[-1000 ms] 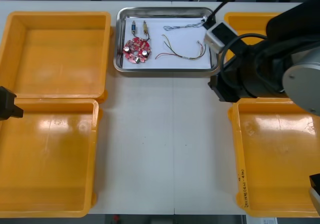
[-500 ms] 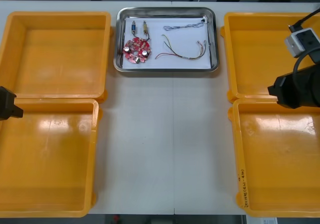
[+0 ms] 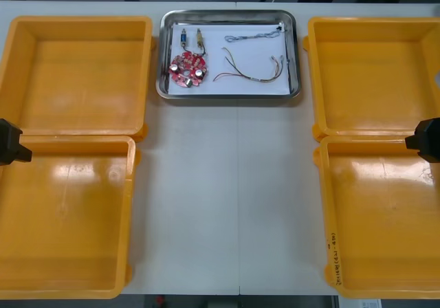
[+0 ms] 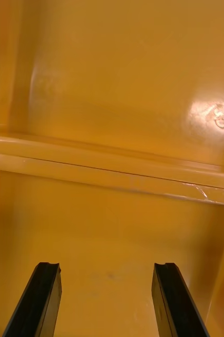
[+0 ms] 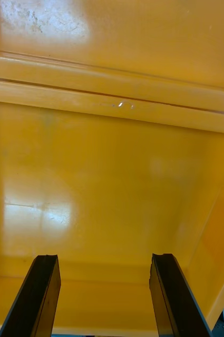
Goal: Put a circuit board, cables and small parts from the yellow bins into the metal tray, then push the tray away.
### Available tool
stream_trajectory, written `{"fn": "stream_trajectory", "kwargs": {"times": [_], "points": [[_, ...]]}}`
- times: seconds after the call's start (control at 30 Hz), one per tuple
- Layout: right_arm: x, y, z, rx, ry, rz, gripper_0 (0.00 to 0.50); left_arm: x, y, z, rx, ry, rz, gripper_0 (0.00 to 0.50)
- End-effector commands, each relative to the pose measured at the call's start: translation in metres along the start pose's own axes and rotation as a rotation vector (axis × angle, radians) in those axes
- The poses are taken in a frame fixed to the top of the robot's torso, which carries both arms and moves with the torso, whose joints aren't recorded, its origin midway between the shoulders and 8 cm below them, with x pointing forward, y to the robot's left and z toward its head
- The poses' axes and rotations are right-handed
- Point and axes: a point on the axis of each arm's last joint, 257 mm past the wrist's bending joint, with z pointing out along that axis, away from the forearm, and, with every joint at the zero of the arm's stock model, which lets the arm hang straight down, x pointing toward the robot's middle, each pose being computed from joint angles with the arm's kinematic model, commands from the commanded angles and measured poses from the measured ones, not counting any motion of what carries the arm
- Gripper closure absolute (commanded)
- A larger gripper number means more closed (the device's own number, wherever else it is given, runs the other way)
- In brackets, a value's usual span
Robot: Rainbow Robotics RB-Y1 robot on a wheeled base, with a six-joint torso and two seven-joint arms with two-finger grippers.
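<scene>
The metal tray (image 3: pixel 230 94) lies at the table's far middle, white inside. In it are a round red circuit board (image 3: pixel 187 71), two small metal parts (image 3: pixel 184 38), a twisted blue and white cable (image 3: pixel 254 36) and a red and yellow cable (image 3: pixel 249 71). My right gripper (image 3: pixel 425 141) hangs at the right edge over the seam between the two right bins. In the right wrist view the right gripper (image 4: pixel 106 268) is open over bare orange bin floor. My left gripper (image 3: pixel 14 143) is parked at the left edge; in its wrist view the left gripper (image 5: pixel 105 258) is open, holding nothing.
Two yellow bins stand on the left, far (image 3: pixel 79 74) and near (image 3: pixel 65 218), and two on the right, far (image 3: pixel 371 74) and near (image 3: pixel 381 218). All look empty. Bare table runs down the middle, in front of the tray.
My right arm has pulled back from beside the tray's right end to the right edge of the front view. The left arm and the tray's contents have stayed put.
</scene>
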Motion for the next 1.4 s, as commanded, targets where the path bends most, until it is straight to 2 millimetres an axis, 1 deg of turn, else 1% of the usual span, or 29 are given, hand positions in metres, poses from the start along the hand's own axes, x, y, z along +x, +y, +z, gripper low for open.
{"fn": "stream_trajectory", "kwargs": {"times": [0.03,0.1,0.2,0.4,0.67,1.03,1.2,1.4], "points": [[0.004,-0.029,-0.007,0.046,0.011,0.06,0.0,-0.006,0.017,-0.014,-0.055,-0.032,0.094,0.0],[0.008,-0.036,-0.005,0.048,0.026,0.085,0.0,-0.006,0.017,-0.014,-0.055,-0.032,0.094,0.0],[0.011,-0.042,-0.002,0.044,0.038,0.113,0.0,-0.006,0.017,-0.014,-0.055,-0.032,0.094,0.0],[0.017,-0.049,0.003,0.031,0.061,0.169,0.0,-0.006,0.017,-0.014,-0.055,-0.032,0.094,0.0],[0.02,-0.042,0.007,0.011,0.078,0.234,0.0,-0.006,0.017,-0.014,-0.055,-0.032,0.094,0.0],[0.021,-0.041,0.008,0.011,0.081,0.243,0.0,-0.006,0.017,-0.014,-0.055,-0.032,0.094,0.0],[0.026,-0.04,0.01,0.007,0.092,0.241,0.0,-0.006,0.017,-0.014,-0.055,-0.032,0.094,0.0],[0.026,-0.04,0.01,0.007,0.092,0.241,0.0,-0.006,0.017,-0.014,-0.055,-0.032,0.094,0.0]]}}
